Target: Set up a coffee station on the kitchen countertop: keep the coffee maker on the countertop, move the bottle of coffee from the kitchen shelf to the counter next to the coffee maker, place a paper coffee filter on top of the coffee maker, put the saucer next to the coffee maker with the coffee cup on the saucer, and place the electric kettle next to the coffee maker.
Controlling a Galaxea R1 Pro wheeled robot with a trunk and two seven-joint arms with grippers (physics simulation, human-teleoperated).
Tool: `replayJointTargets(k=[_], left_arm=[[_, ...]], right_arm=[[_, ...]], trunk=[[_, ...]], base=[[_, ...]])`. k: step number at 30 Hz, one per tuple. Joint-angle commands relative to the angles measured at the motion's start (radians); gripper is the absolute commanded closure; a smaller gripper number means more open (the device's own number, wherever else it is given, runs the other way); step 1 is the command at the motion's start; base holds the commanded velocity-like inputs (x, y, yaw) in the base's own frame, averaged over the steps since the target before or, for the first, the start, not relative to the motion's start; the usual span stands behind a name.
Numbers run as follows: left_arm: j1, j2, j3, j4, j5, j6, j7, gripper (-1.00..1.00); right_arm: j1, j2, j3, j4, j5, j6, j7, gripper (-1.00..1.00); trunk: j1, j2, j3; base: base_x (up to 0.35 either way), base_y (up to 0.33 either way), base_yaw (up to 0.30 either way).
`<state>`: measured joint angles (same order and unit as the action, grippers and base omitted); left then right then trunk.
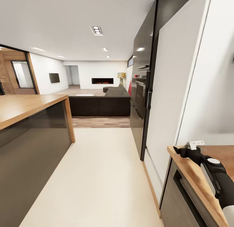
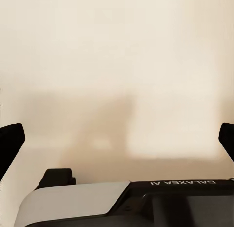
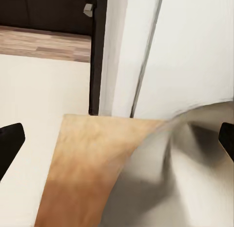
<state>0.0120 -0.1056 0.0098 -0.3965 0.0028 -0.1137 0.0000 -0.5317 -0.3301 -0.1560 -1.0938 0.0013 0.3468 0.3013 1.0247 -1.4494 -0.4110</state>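
Right claw [image 1: 184,150] at the lower right of the head view, poised over the far left corner of the kitchen countertop [image 1: 186,165], black arm trailing back along the wood. Spread wide, going by the right wrist view: dark fingertips [image 3: 9,144] apart at opposite edges. Small white piece [image 1: 197,144] right at the claw's tip in the head view; too small to say what. From the right wrist, a pale grey curved sheet [image 3: 185,168], blurred and close to the lens, across the countertop's end and part of the white wall panel [image 3: 195,46]; cannot tell what it is.

Left claw [image 2: 117,139] likewise spread, above a plain cream surface [image 2: 117,66].

Further off in the head view: wood-topped island [image 1: 29,106] at left, cream floor [image 1: 100,168] between, tall black oven unit [image 1: 143,90] beyond the countertop's end, dark sofa [image 1: 100,105] behind.
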Motion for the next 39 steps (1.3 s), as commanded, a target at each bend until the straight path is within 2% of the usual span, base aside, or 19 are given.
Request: replayJointTargets(k=[1,28,39], left_arm=[[0.000,0.000,0.001,-0.001,0.000,-0.001,0.000,-1.00],[0.000,0.000,0.001,-0.001,0.000,-0.001,0.000,-1.00],[0.000,0.000,0.000,-0.001,0.000,-0.001,0.000,-1.00]], right_arm=[[-0.001,0.000,-0.002,-0.001,0.000,0.006,0.006,-1.00],[-0.001,0.000,-0.002,0.010,0.002,0.006,-0.003,-1.00],[-0.001,0.000,-0.002,0.043,0.002,0.005,-0.005,-1.00]], trunk=[[0.000,-0.001,-0.001],[0.000,-0.001,-0.001],[0.000,-0.001,-0.001]], base=[[0.080,0.069,0.000],[0.009,0.008,0.000],[0.000,0.000,0.000]])
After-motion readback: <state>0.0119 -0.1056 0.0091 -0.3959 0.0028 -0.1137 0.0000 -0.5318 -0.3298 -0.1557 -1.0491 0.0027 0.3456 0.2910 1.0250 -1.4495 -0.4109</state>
